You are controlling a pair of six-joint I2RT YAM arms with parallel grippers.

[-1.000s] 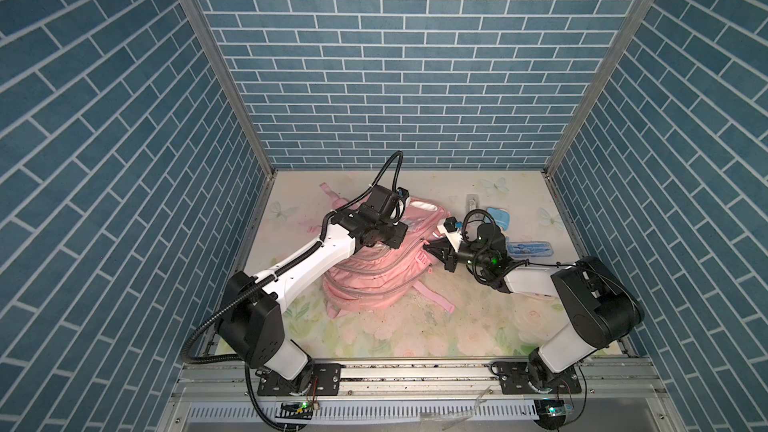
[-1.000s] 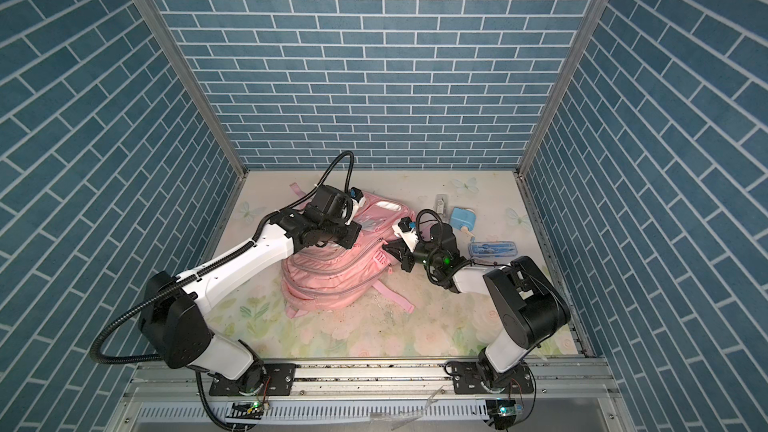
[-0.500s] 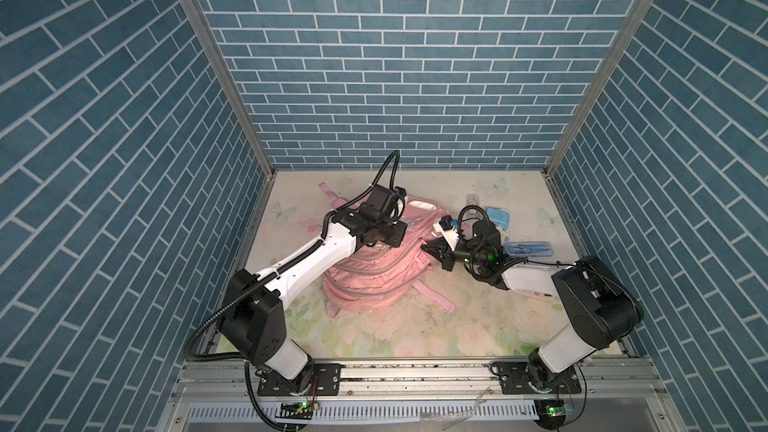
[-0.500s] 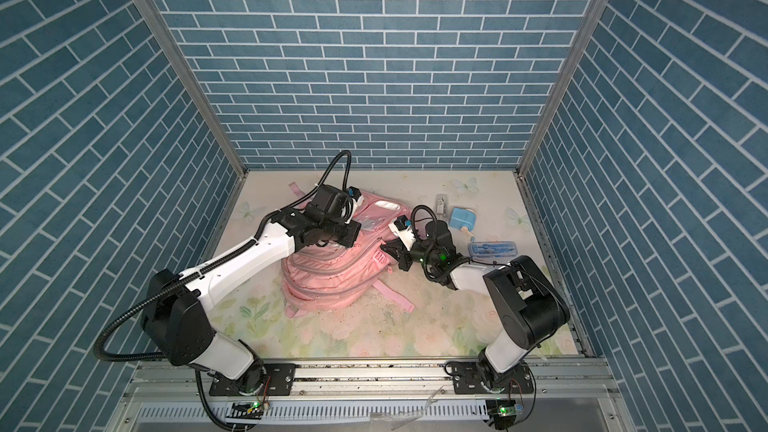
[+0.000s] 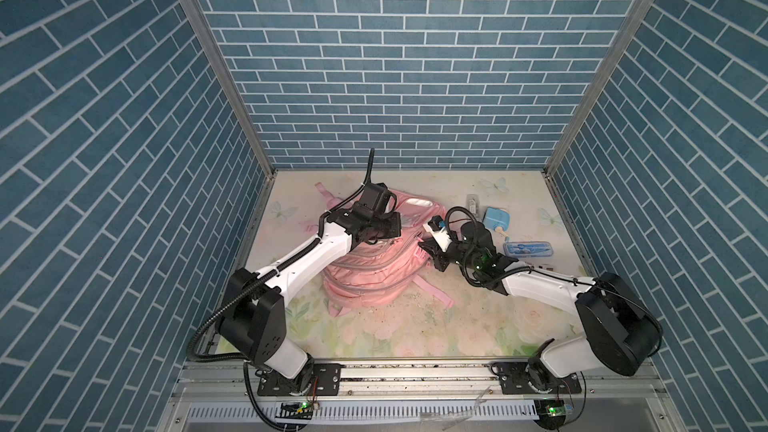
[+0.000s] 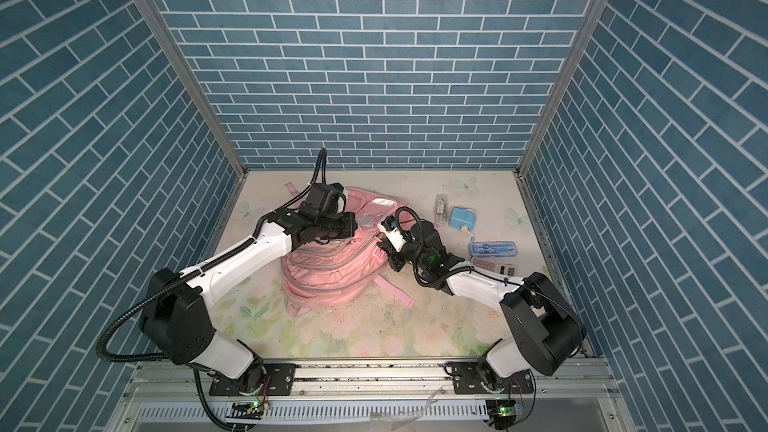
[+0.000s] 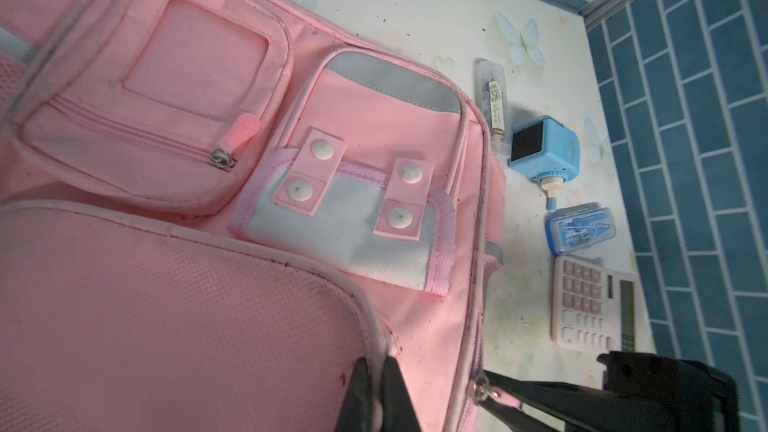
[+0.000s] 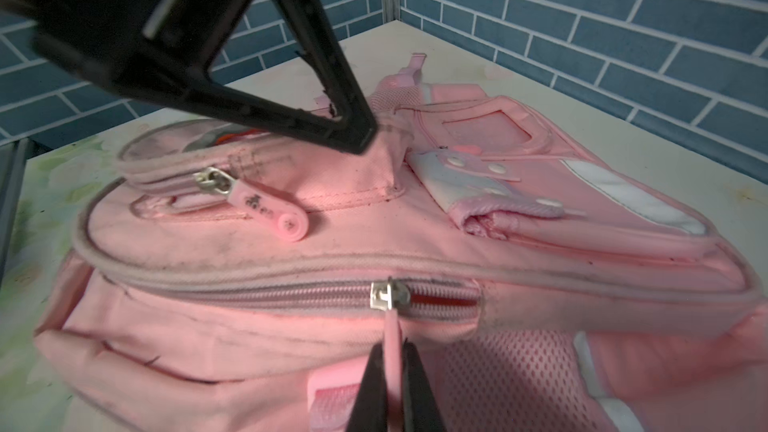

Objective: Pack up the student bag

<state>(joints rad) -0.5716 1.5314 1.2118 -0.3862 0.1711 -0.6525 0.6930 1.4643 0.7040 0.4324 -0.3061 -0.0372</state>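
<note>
Pink student bag [image 5: 365, 280] lies flat on the floral table [image 5: 415, 338], left of centre. Its main zip [image 8: 444, 299] is open a short slit, with red showing inside. Closed left gripper [image 7: 376, 367] pinches bag fabric at a front pocket's edge. Closed right gripper [image 8: 390, 351] clamps the pink zip pull [image 8: 390, 326]. Beside the bag lie a calculator [image 7: 590, 309], a clear blue case [image 7: 579, 228] holding compass tools, and a blue sharpener [image 7: 544, 147]. Versus a second ago, the right gripper has moved in closer to the bag, while the bag and left gripper have shifted a little to the left.
</note>
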